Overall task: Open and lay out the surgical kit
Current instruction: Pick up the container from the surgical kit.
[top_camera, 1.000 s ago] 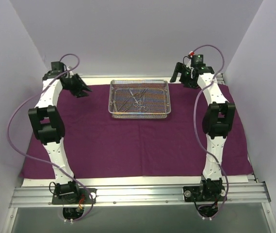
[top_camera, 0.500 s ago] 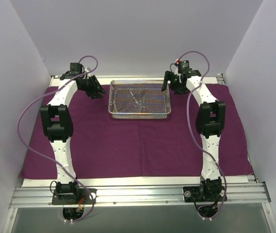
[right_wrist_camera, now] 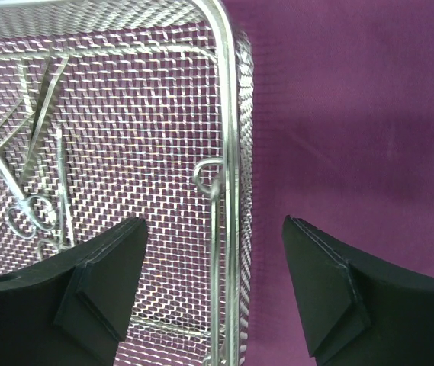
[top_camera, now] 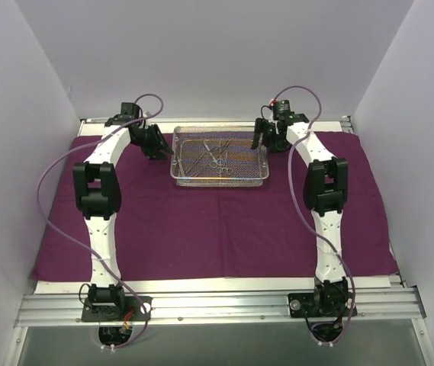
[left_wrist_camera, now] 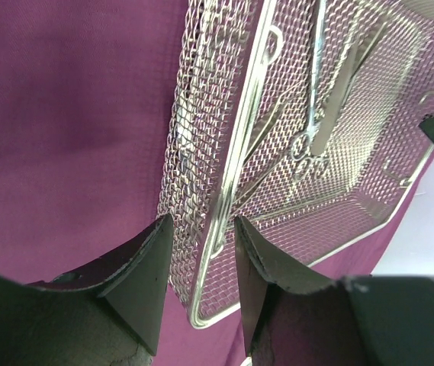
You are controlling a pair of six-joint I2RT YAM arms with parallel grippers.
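**Both grippers astride the short walls of the mesh tray**

The purple cloth wrap (top_camera: 201,229) lies open and flat over most of the tabletop. The wire-mesh tray (top_camera: 219,181) stands on it near the far edge, about midway between the left and right edges. Inside the tray lie the slim metal instruments (top_camera: 215,158), crossed over one another. The ring handles of the scissor-like ones show near the middle.

The left gripper (top_camera: 158,146) is at the left short wall of the tray. In the left wrist view its fingers (left_wrist_camera: 140,282) are only narrowly parted. The wall and its rim stand between them, with one finger on the cloth side and one on the inner side. I cannot tell if the pads touch the mesh.

The right gripper (top_camera: 261,142) is at the right short wall. Its fingers (right_wrist_camera: 98,286) are spread wide, one above the tray floor and the other over the cloth outside. The rim runs between them and touches neither.
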